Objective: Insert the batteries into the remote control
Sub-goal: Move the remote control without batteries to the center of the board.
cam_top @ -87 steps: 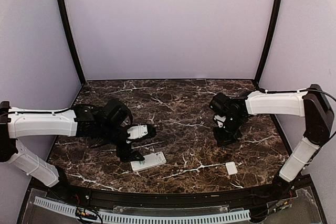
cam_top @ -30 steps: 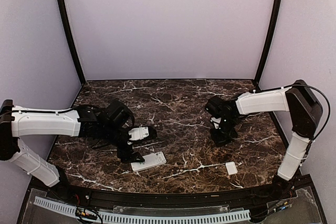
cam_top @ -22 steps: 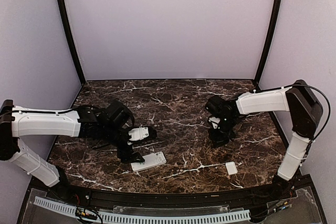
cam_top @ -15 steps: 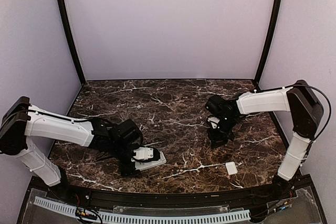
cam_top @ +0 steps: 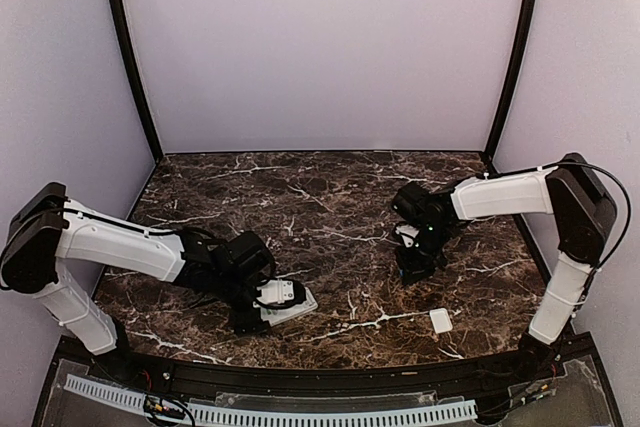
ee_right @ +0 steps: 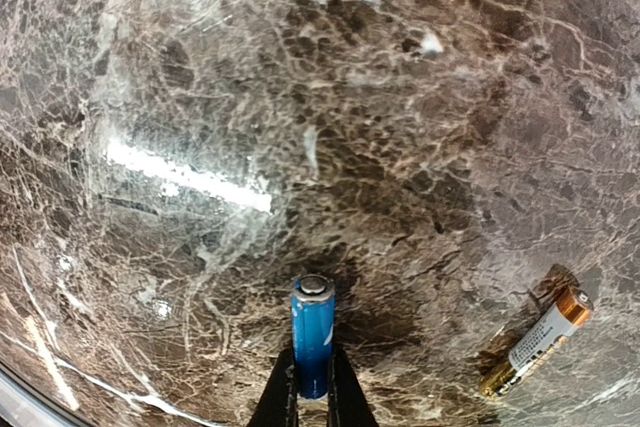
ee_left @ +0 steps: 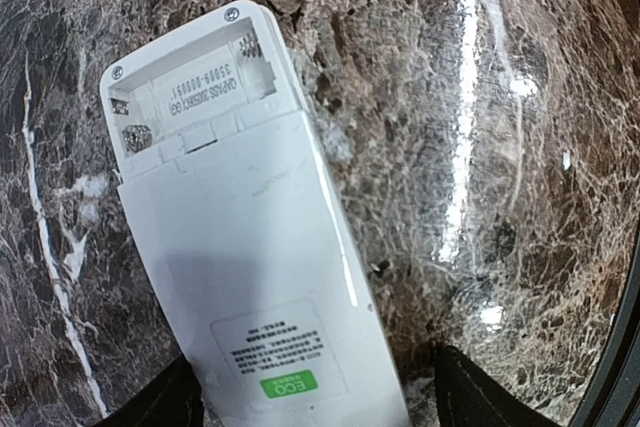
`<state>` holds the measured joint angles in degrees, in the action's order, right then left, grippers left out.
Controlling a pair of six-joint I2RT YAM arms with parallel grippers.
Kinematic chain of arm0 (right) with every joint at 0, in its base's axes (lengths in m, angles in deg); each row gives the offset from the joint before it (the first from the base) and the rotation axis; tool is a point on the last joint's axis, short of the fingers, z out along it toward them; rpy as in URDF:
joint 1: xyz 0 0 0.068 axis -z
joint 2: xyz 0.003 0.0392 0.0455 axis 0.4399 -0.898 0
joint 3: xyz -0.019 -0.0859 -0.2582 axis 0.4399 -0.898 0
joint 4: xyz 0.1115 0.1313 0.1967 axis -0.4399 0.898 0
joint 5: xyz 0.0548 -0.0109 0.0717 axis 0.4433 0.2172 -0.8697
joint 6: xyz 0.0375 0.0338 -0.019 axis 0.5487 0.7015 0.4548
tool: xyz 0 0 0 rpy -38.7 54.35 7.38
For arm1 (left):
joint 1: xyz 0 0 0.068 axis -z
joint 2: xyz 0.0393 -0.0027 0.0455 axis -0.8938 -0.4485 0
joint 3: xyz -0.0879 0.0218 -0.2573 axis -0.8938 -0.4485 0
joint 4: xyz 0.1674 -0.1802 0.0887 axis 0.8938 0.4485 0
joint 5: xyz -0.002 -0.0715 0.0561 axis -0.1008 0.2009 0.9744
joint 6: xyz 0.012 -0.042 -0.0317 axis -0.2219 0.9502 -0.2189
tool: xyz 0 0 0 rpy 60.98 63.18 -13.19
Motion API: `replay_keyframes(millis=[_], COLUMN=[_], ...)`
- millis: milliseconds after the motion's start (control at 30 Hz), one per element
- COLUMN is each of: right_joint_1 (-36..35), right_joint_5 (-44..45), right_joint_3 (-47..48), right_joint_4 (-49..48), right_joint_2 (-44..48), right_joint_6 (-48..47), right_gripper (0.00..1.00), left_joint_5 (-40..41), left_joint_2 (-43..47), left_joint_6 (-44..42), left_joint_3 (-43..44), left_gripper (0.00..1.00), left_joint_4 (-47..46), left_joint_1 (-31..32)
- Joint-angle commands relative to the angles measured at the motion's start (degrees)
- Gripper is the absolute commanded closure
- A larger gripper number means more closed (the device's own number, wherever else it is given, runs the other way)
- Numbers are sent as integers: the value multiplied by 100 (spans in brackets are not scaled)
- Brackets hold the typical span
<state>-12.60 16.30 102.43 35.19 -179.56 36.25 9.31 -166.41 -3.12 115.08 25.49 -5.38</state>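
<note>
Nearest my bases, the remote control [ee_left: 250,277] lies face down on the dark marble desk [cam_top: 330,197], its green label up. My left hand [ee_left: 318,409] stands wide across its label end, one finger on each side with a gap to the plastic; I judge it is set there to steady the remote for loading. The left wrist view shows what the overhead view cannot: the battery compartment [ee_left: 190,97] at the far end is uncovered and empty, with a spring contact visible inside. Near the front right of the desk lies the small white battery cover [cam_top: 441,321], well apart from the remote. Farther back on the right, my right hand [ee_right: 312,387] is pinched narrow on a blue battery [ee_right: 312,332], holding it by its lower end so the pale tip points forward. Only the right wrist view reveals a second battery [ee_right: 540,339], gold-tipped, lying loose on the desk nearby.
</note>
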Motion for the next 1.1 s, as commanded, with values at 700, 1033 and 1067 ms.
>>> replay_keyframes(millis=[700, 1033, 1067], right_joint_1=[-241, -248, -252], right_joint_5=[-70, -423, -420], right_joint_3=[-308, -306, -321], right_joint_4=[55, 57, 51], right_joint_2=[318, 557, 570], right_joint_6=[179, 251, 262], right_gripper=[100, 100, 100], left_joint_5=[-2, -196, -234], left_joint_2=[-382, -333, -196], left_joint_6=[-223, -281, -259], left_joint_3=[77, 552, 560], left_gripper=[100, 100, 100], left_joint_4=[325, 832, 843], left_joint_1=[30, 30, 32])
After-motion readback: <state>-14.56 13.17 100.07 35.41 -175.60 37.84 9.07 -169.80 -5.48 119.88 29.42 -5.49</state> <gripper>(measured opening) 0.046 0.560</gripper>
